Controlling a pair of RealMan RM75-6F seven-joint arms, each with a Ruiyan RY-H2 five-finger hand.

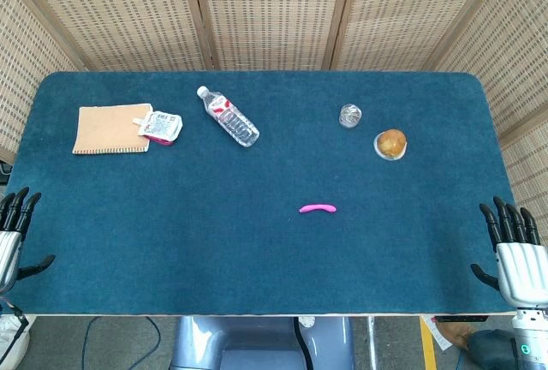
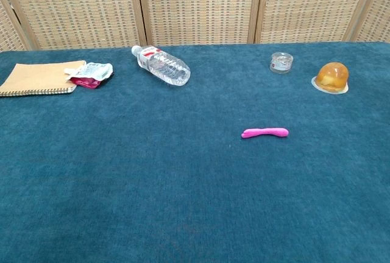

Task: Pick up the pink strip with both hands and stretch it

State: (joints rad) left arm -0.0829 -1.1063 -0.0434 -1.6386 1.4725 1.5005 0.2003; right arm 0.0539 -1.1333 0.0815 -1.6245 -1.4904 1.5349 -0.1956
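Head view shows the pink strip [image 1: 318, 208] lying untouched mid-table, left hand [image 1: 12, 235] and right hand [image 1: 516, 259] empty, fingers spread, parked at the edges

A tan notebook [image 1: 112, 130] with a crumpled pouch [image 1: 161, 126] overlapping its edge, a toppled water bottle [image 1: 229, 116], a small glass jar [image 1: 349, 116] and a domed jelly cup [image 1: 390, 144] lie on the blue counter [image 1: 257, 250].
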